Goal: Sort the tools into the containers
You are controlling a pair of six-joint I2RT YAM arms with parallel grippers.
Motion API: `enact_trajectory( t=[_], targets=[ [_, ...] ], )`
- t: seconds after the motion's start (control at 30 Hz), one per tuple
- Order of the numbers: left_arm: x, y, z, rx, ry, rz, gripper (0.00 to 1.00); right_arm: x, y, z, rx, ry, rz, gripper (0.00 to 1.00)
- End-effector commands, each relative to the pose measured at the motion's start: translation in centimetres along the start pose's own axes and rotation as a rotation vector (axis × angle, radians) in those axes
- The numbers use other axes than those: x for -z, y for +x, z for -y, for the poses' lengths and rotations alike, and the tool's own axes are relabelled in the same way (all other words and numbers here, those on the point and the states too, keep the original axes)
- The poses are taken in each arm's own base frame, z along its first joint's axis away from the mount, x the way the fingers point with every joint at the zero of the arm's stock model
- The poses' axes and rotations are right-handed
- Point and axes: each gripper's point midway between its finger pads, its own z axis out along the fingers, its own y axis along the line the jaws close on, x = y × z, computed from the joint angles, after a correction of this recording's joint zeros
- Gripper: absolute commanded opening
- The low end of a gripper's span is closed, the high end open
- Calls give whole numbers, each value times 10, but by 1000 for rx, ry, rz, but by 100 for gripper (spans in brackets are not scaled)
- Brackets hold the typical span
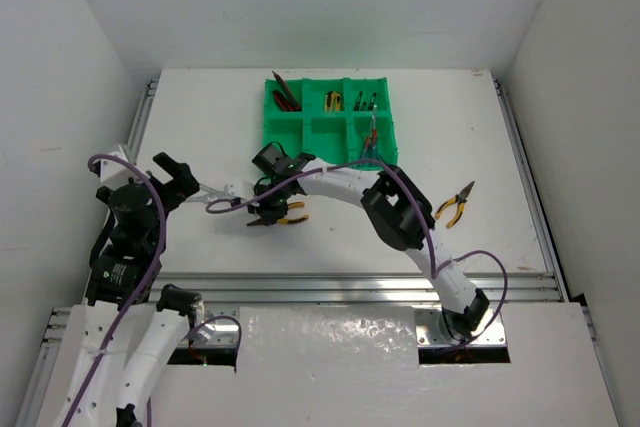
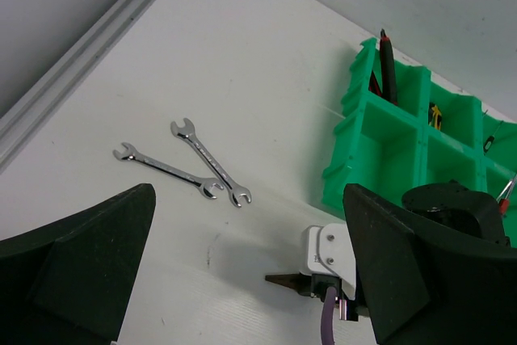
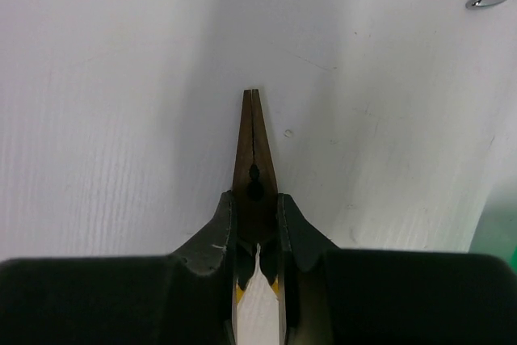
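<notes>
Pliers (image 3: 254,159) were clamped in the right gripper (image 3: 255,204), nose shut, centre-left of the top view. Couldn't tell whether they were off the table. Step looked like grasp made, transfer pending. Next move needed a lift and swing up-frame to the green tray (image 1: 322,135). Left gripper (image 2: 246,268) hung wide and empty near two wrenches (image 2: 208,161). Handles were cut off in the wrist view, and tray contents were too small to name.
</notes>
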Motion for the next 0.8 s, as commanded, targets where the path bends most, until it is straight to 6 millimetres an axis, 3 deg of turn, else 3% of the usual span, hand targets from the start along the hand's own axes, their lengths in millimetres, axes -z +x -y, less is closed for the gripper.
enact_trajectory(
  t=[0.0,0.17,0.2,0.33,0.77],
  targets=[
    [1,-8,0,18,-9,27,100,0,20,-19,-32,-55,-87,2],
    [1,-7,0,18,-3,28,100,19,-3,-13,-91,68,-8,1],
    [2,-8,0,19,-3,29,100,33,-16,-10,-131,112,29,1],
    [4,-10,-2,27,-10,41,100,46,-29,-16,-218,192,160,0],
    [6,-12,-2,33,-7,50,100,94,-23,-1,-427,464,220,0]
  ],
)
